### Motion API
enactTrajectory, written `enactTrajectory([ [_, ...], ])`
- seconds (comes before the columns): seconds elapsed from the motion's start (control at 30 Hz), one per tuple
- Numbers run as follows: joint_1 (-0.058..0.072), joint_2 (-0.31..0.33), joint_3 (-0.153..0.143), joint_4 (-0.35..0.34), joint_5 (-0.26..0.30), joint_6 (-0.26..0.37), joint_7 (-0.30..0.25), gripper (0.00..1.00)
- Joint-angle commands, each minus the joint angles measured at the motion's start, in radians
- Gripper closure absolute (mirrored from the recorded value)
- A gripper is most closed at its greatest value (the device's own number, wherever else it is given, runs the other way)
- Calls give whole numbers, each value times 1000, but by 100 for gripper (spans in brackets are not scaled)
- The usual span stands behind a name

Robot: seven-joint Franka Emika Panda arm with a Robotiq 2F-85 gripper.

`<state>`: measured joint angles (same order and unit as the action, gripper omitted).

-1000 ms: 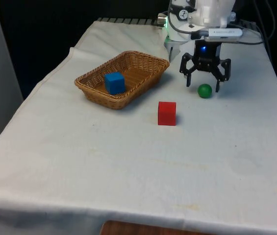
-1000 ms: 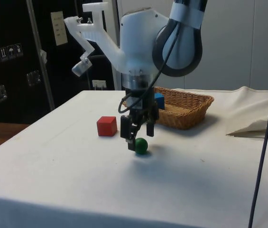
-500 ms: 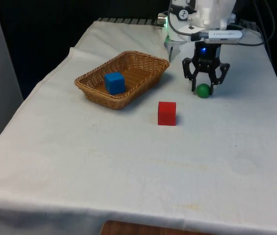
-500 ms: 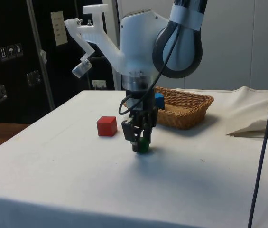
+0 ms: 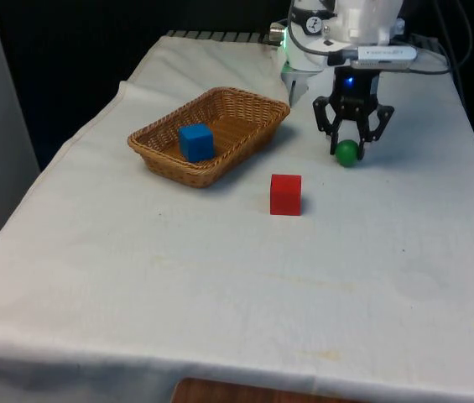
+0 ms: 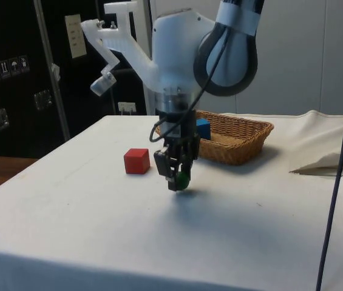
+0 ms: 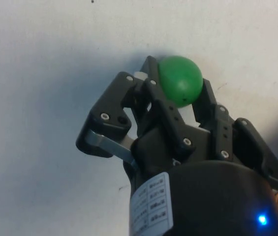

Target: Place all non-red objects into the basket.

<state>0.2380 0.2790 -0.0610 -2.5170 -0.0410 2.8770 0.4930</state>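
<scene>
Claw (image 7: 178, 96) around green ball (image 7: 180, 81)

Green ball (image 5: 348, 152) in gripper (image 5: 351, 148); blue cube (image 5: 195, 141) in basket (image 5: 166, 152).

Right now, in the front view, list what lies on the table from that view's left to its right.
basket → blue cube inside it → red cube → green ball, gripped in the hand.

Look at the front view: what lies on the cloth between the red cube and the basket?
Nothing; in the front view, the cloth between the red cube and the basket is bare.
</scene>
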Motion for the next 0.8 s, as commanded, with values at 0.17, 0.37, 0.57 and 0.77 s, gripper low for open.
enactTrajectory([
  [0.17,-1,-82,1,-6,2,-96,-2,100],
  [0.37,-1,-132,1,-4,3,-161,-4,100],
  [0.57,0,-180,1,-3,3,-221,-3,100],
  [0.77,0,-219,0,-5,2,-269,-4,100],
])
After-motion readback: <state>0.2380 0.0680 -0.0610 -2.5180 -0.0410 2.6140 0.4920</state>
